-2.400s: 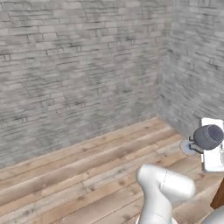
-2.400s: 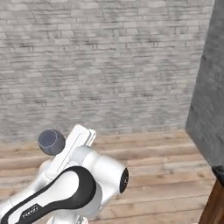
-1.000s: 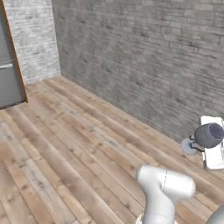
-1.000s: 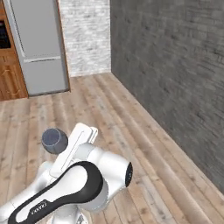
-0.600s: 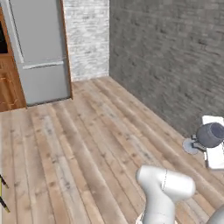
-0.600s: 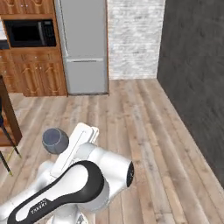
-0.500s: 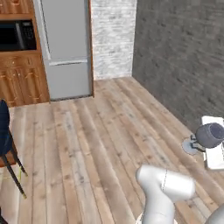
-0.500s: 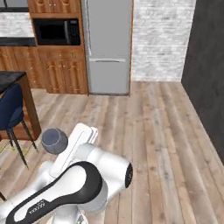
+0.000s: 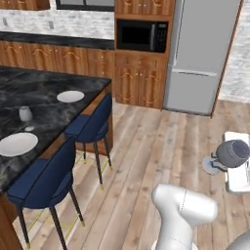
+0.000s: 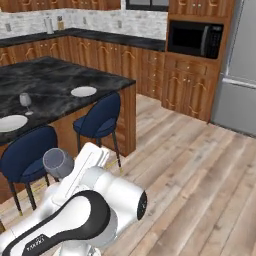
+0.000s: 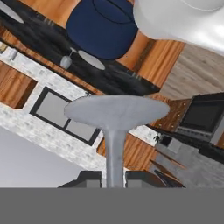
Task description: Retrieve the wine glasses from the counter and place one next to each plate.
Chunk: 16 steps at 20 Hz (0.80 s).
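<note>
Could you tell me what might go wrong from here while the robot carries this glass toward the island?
The gripper pinches the carried wine glass by its thin stem alone, somewhat tilted, so a jolt might slip or twist it. The blue stools line the island's edge, and the arm could clip one while reaching over. The other glass already stands by the near plate; a careless reach could topple it.

Evenly lit, shadowless rendered pictures, soft and slightly blurry throughout, with faint pale sheen on the black marble table (image 9: pixel 44 93).
</note>
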Tool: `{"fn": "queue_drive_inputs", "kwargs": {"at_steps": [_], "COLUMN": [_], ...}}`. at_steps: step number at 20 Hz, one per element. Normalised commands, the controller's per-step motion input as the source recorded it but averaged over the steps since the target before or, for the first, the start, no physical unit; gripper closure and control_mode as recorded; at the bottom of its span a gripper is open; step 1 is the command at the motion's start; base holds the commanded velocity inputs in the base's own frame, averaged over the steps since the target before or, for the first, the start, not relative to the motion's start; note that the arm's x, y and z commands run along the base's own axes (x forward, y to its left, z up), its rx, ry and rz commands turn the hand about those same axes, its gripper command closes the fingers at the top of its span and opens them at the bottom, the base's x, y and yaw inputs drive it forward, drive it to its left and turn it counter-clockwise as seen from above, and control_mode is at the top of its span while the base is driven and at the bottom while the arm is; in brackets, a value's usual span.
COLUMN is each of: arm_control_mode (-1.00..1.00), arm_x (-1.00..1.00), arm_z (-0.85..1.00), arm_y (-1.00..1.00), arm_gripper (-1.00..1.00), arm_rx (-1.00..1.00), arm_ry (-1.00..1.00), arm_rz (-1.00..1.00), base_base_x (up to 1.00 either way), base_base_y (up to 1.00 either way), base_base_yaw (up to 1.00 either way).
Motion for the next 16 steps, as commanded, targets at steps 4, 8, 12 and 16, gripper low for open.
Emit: {"fn": "queue_drive_inputs", "kwargs": {"at_steps": [4, 8, 12, 16], "arm_control_mode": [1.0, 1.0, 1.0, 1.0], "arm_x": [0.0, 0.0, 0.0, 0.0], "arm_z": [0.0, 0.0, 0.0, 0.0], "arm_y": [0.0, 0.0, 0.0, 0.0], "arm_gripper": [1.0, 1.0, 1.0, 1.0], "arm_rx": [0.0, 0.0, 0.0, 0.0], "arm_ry": [0.0, 0.0, 0.0, 0.0], "arm_rz": [0.0, 0.0, 0.0, 0.0], "base_base_x": [1.0, 1.0, 1.0, 1.0], "base_base_y": [-0.7, -0.5, -0.5, -0.67], "base_base_yaw": [0.47, 0.42, 0.44, 0.46]}}
